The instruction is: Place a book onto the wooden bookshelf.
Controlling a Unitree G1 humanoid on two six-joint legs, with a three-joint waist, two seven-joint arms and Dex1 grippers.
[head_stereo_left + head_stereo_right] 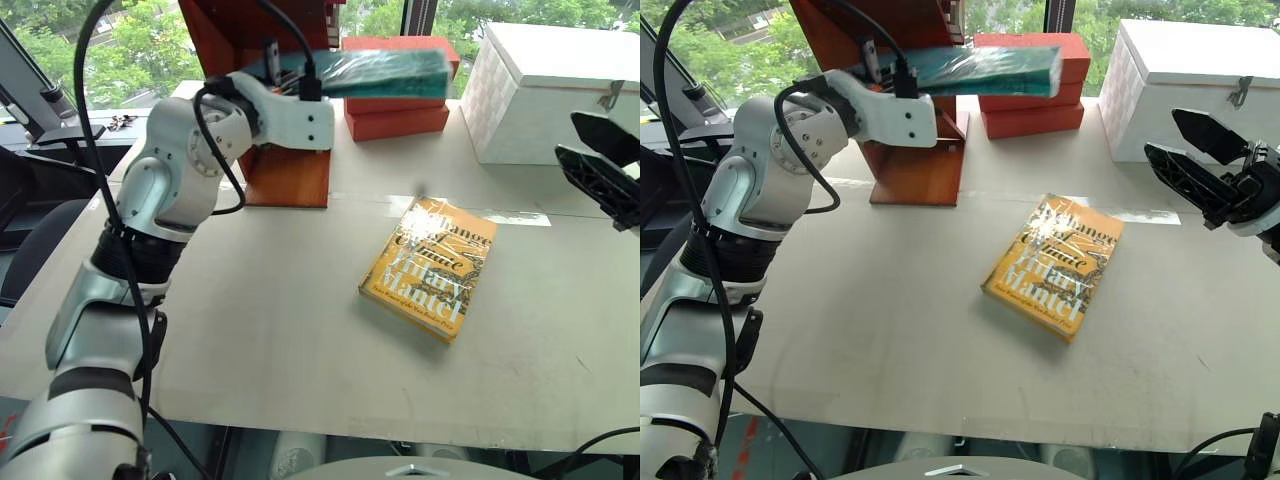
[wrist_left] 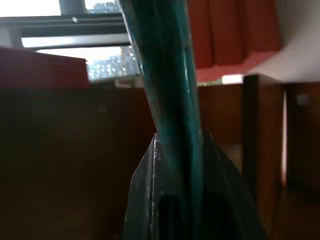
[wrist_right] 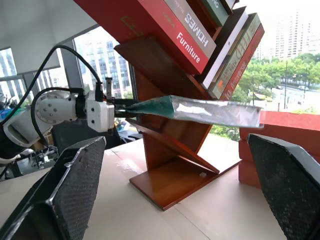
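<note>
Gripping the book (image 1: 985,68) by one short end, the left gripper (image 1: 885,68) holds it flat and roughly level, high above the table (image 1: 890,330), with the free end reaching out toward the stacked red-orange bricks (image 1: 1040,100). The teal-green cover in its shiny plastic wrap stays horizontal, probably because the slots of the wooden bookshelf (image 3: 170,150) are formed by slanted boards, and a flat, thin edge is the easiest thing to slide between them. In the left wrist view the book's edge runs straight out from between the 2 black fingers, which are shut tight on it, with the shelf's dark wood just behind. Holding it at the very end leaves nearly the whole length free to go into the shelf before the fingers meet the wood.

The right wrist view shows the book level in front of the angled panels, below a row of leaning books, among them a red one lettered "Furniture" (image 3: 187,42); whether it already touches a board cannot be told. The book is not yet resting on the shelf, so the placing step appears to be in hand.

The right gripper (image 1: 1200,165) hangs with its fingers spread wide and empty near the white box (image 1: 1200,70), well apart from the shelf, likely kept out of the way. A yellow-orange book (image 1: 1055,265) lies flat on the table, untouched.
</note>
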